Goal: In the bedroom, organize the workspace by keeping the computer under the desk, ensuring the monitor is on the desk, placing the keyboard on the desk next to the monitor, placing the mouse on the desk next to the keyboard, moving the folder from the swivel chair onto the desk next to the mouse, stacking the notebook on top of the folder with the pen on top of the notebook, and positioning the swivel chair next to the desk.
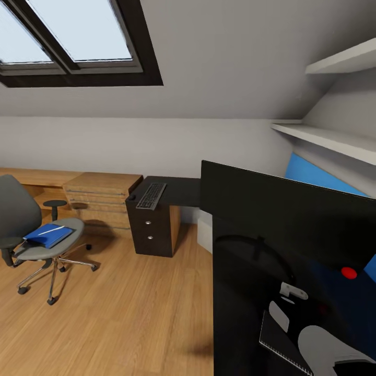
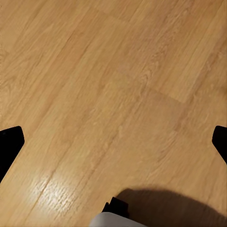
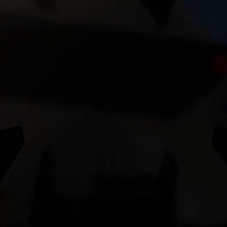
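The glossy black worktop (image 1: 177, 190) and monitor (image 1: 282, 219) stand close on my right. The swivel chair (image 1: 31, 230) carrying the blue folder (image 1: 48, 236) sits well apart to my left, nearer my left pincer (image 2: 113, 142), whose fingers are spread over bare floor (image 2: 113, 85). I cannot tell my right pincer's state.

Monitor (image 1: 282, 219): wide black screen, upright on my desk (image 1: 235, 313), glossy black top, red light (image 1: 349, 272) near its lower corner. Keyboard (image 1: 151, 196): slim, dark keys, flat on the desk's far wing. Swivel chair (image 1: 36, 237): grey, chrome base, on the wood floor well apart from the desk. Blue folder (image 1: 48, 235) flat on its seat, thin white pen (image 1: 50, 229) lying on top.
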`<state>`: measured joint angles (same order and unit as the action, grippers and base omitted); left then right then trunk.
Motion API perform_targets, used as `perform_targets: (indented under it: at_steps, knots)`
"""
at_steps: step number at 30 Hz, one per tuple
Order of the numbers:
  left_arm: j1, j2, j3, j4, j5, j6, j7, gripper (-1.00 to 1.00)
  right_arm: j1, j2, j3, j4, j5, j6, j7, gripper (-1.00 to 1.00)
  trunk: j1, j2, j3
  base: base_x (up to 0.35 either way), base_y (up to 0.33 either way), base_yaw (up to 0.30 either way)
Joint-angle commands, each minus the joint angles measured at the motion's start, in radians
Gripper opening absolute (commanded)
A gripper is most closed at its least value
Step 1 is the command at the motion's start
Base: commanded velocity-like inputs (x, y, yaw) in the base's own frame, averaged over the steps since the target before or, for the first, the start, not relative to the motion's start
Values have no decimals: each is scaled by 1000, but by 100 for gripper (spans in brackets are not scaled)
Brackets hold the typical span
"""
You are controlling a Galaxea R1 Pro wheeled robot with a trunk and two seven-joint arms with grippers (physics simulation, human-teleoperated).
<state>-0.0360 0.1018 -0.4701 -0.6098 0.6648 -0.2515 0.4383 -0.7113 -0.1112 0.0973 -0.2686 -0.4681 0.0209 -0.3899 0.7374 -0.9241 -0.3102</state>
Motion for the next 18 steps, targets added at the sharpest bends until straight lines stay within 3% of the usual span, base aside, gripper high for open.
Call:
perform_targets:
  at_steps: [1,18]
  knots:
    - [-1,2,-8,-1,10,-6,7,100,0,-1,9,-1,-8,3,-6,100,0,-1,-1,0,0,0]
    - [-1,1,-9,-1,9,-50,6,100,0,-2,9,-1,-7,82,-7,100,0,-1,-1,0,0,0]
